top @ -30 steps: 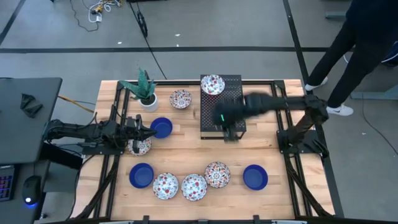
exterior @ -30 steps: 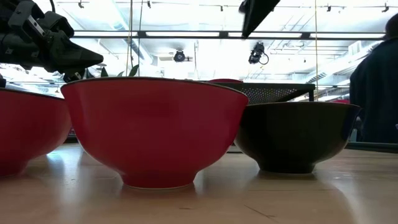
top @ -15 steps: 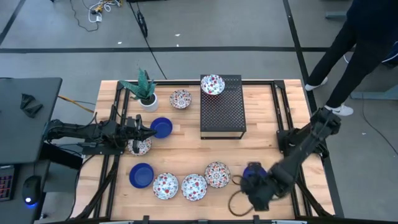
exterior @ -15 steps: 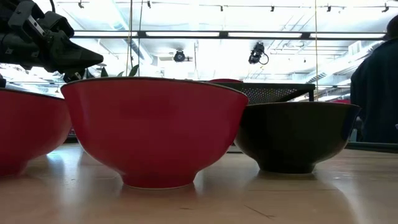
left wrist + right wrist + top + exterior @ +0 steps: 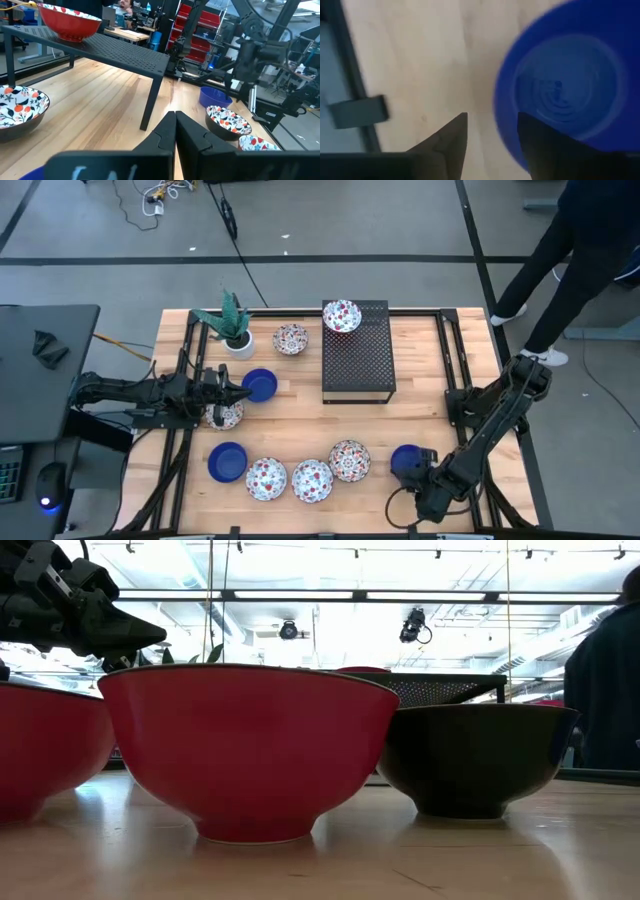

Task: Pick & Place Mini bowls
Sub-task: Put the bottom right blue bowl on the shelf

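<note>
Our right pincer [image 5: 490, 131], part-open astride the blue bowl's rim, is closing to grip it.

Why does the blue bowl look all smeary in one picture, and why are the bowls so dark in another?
In the right wrist view the blue bowl is blurred, close to the camera behind the right end effector. In the low view bright ceiling lights behind leave the dark bowl nearly a silhouette. The high view is sharp and evenly lit.
</note>
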Motion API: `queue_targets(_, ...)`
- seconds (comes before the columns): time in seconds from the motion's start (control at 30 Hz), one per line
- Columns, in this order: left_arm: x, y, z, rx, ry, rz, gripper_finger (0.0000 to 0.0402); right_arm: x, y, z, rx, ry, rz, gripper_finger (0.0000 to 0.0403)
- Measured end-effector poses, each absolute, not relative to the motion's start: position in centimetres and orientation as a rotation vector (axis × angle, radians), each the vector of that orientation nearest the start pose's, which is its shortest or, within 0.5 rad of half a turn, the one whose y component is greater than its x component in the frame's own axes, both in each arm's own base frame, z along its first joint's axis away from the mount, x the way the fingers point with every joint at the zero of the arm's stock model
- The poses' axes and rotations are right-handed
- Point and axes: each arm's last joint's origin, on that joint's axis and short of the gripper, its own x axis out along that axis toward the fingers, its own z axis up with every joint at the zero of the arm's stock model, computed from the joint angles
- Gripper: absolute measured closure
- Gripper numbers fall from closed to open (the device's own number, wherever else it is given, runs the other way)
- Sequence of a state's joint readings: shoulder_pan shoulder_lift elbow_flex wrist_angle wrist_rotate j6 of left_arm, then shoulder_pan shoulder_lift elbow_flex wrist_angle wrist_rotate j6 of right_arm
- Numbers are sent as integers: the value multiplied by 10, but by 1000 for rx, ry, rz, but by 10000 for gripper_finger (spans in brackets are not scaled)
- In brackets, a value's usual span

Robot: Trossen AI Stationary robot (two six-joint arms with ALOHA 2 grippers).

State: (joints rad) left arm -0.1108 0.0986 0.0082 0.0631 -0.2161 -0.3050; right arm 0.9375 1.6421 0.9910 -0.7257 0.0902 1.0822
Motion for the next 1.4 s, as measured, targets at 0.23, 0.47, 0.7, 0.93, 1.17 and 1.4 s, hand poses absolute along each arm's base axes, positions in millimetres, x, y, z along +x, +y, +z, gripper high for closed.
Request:
queue_targets(0.23, 103, -5, 165, -300, 10, 108, 390, 171, 227, 165, 144, 1378, -13, 282)
queue_targets(0.47, 103, -5, 165, -300, 10, 108, 390, 174, 230, 166, 162, 1353, 14, 375)
queue_targets(0.7, 103, -5, 165, -301, 10, 108, 390, 184, 239, 221, 350, 1380, 171, 388)
queue_targets(0.93, 103, -5, 165, -301, 10, 109, 390, 199, 208, 320, 260, 1093, 220, 394)
queue_targets(1.17, 103, -5, 165, -301, 10, 109, 390, 221, 133, 351, 4, 1044, 72, 399)
queue_targets(1.4, 103, -5, 165, -301, 10, 109, 390, 251, 51, 346, -170, 1117, -61, 398)
